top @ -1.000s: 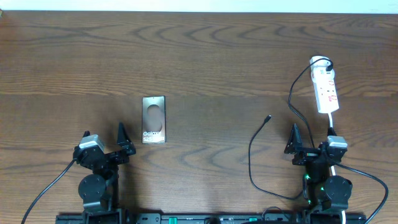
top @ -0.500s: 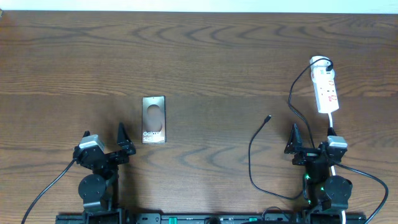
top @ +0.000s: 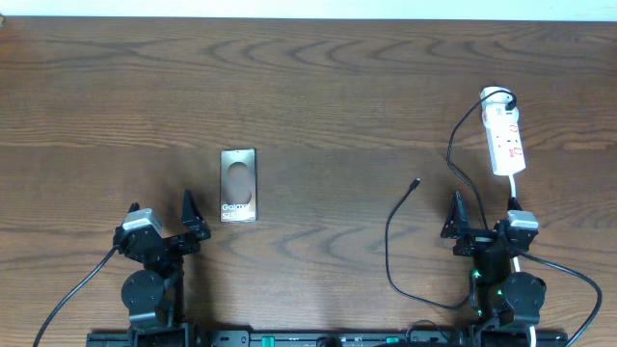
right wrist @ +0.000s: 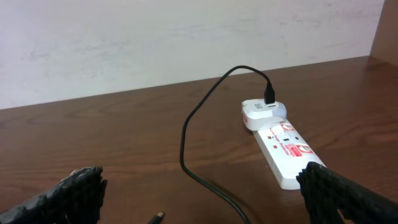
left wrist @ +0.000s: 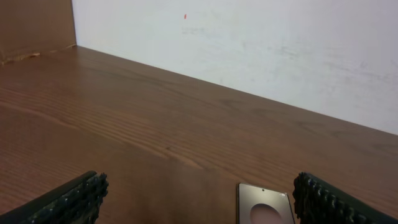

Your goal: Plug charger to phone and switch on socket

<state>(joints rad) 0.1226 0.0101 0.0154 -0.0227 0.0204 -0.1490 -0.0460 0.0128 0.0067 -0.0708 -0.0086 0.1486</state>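
The phone (top: 238, 185) lies flat left of the table's middle, "Galaxy" lettering facing up; its top edge shows in the left wrist view (left wrist: 264, 203). The charger cable (top: 390, 241) loops on the right, its plug tip (top: 415, 181) lying free; the tip shows in the right wrist view (right wrist: 156, 218). The socket (top: 505, 138) lies at the far right with the charger's black plug in its adapter, also in the right wrist view (right wrist: 283, 147). My left gripper (top: 160, 221) is open and empty near the front edge. My right gripper (top: 484, 218) is open and empty just in front of the socket.
A white cord (top: 514, 188) runs from the socket toward the right arm's base. A pale wall (left wrist: 249, 43) stands behind the table's far edge. A brown panel (left wrist: 34, 25) stands at the far left corner.
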